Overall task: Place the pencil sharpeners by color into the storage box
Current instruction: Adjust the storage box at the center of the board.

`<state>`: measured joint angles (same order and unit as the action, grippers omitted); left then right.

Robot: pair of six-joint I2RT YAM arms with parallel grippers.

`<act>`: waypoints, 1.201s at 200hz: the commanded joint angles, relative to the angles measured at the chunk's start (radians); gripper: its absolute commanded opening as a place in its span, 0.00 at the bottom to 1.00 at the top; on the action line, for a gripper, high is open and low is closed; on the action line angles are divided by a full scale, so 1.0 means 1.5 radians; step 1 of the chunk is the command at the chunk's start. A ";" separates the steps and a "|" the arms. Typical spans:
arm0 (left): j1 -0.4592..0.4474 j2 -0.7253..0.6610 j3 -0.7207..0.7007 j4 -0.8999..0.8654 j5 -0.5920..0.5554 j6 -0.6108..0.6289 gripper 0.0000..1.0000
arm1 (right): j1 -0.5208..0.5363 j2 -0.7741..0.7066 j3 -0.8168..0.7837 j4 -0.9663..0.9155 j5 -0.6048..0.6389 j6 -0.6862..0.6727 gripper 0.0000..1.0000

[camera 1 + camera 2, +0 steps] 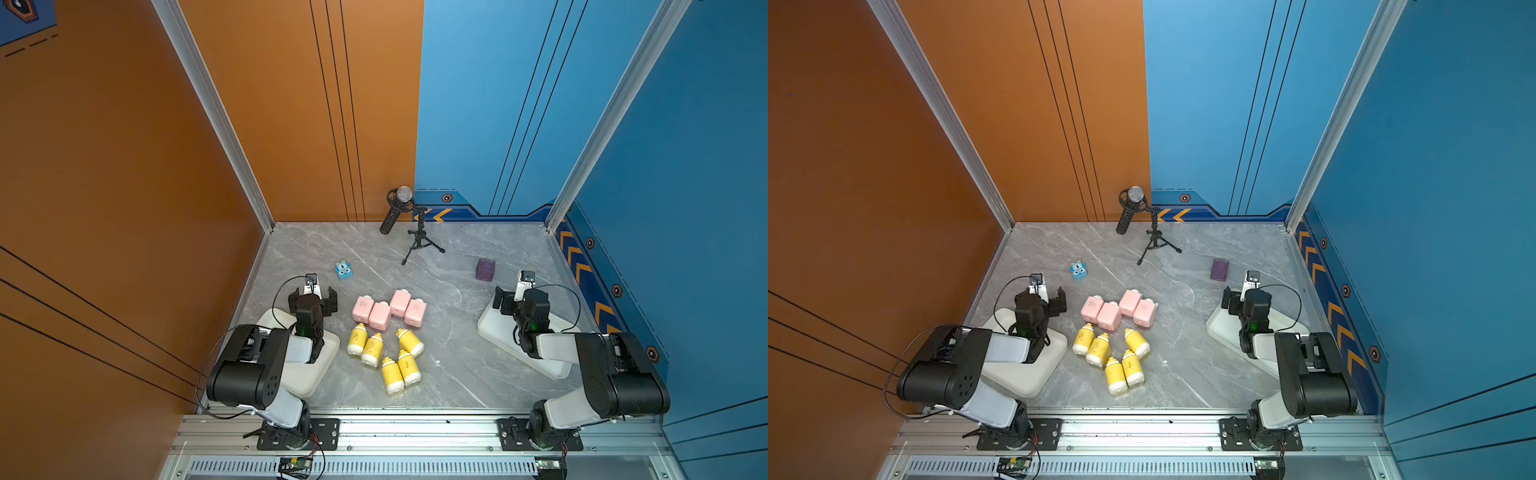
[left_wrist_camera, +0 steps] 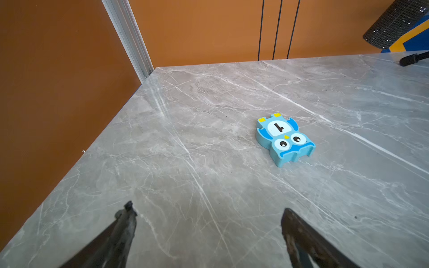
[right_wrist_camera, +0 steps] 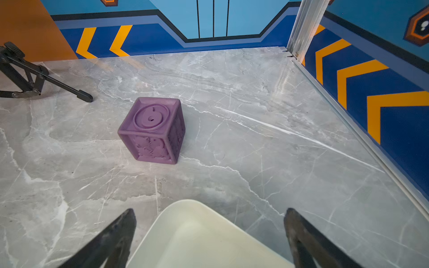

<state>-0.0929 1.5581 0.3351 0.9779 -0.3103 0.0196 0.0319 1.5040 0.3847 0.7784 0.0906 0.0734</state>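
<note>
- Your left gripper (image 2: 208, 208), right gripper (image 3: 210, 210): jaws wide, gripping nothing.
- Left tray (image 1: 303, 382), right tray (image 1: 496, 332): pink sharpeners (image 1: 380, 313), yellow sharpeners (image 1: 372, 349) lie on the table (image 1: 457, 365) between them.

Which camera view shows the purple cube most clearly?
The right wrist view: the purple cube is close there, with the raised ring on its top and the relief on its side readable. In both top views it is only a small dark block. The left wrist view does not show it.

Grey marble table (image 1: 498, 241) is carrying pink sharpeners (image 1: 380, 313), yellow sharpeners (image 1: 372, 349), two white trays (image 1: 309, 376), blue owl block (image 1: 343, 270), purple cube (image 1: 486, 269), microphone tripod (image 1: 420, 243).
</note>
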 commanded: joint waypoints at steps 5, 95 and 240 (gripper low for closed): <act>-0.004 0.005 0.007 0.012 -0.011 0.007 0.98 | -0.004 0.008 0.012 0.012 0.016 -0.014 1.00; -0.005 0.005 0.008 0.012 -0.011 0.007 0.98 | -0.004 0.007 0.012 0.012 0.016 -0.014 1.00; -0.008 -0.031 -0.003 0.002 -0.053 -0.004 0.98 | -0.004 -0.048 0.226 -0.411 0.044 -0.017 1.00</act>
<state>-0.0929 1.5478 0.3347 0.9760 -0.3523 0.0147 0.0319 1.4906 0.5140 0.5560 0.1078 0.0658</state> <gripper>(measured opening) 0.984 0.999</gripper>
